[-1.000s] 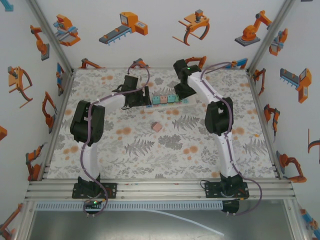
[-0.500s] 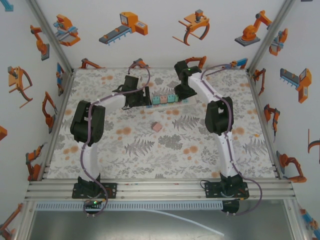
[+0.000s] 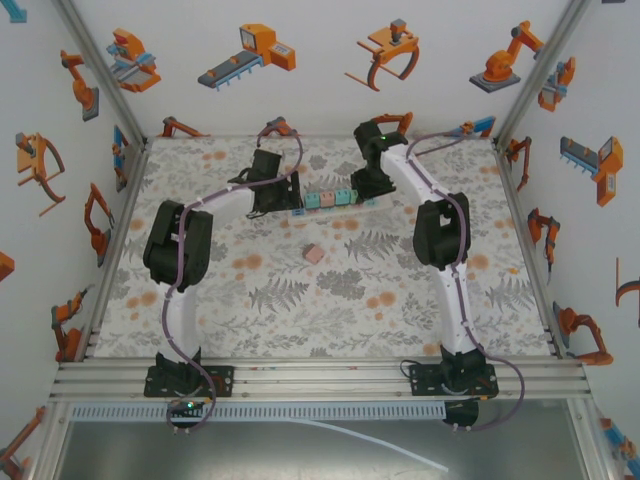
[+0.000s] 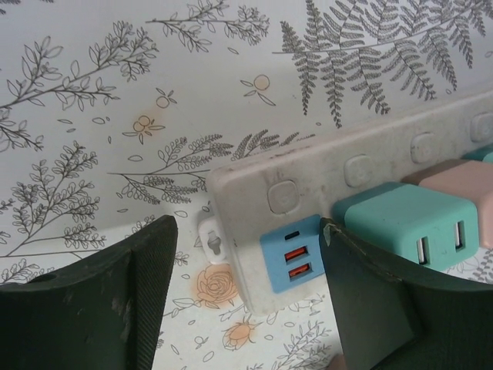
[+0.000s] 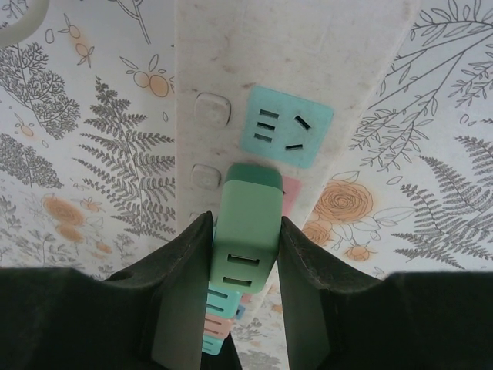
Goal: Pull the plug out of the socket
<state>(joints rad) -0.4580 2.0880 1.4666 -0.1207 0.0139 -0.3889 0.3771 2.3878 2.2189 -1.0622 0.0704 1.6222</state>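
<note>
The white power strip lies on the floral table, and its row of outlets holds several cube plugs. In the left wrist view a teal cube plug sits in the outlet nearest the strip's end with the blue USB panel, and a pink cube plug sits in the next one. Toward the strip's other end one teal outlet face stands bare, and beside it the green cube plug stands over a pink outlet; whether its pins are still seated cannot be told. The right gripper is clenched on this plug, a finger on each side. The left gripper straddles the USB end with its fingers spread, one clear of the strip. A loose pink cube lies on the strip's near side, well apart. Since a second ago the right wrist has tilted slightly rightward; strip and loose cube lie as before
</note>
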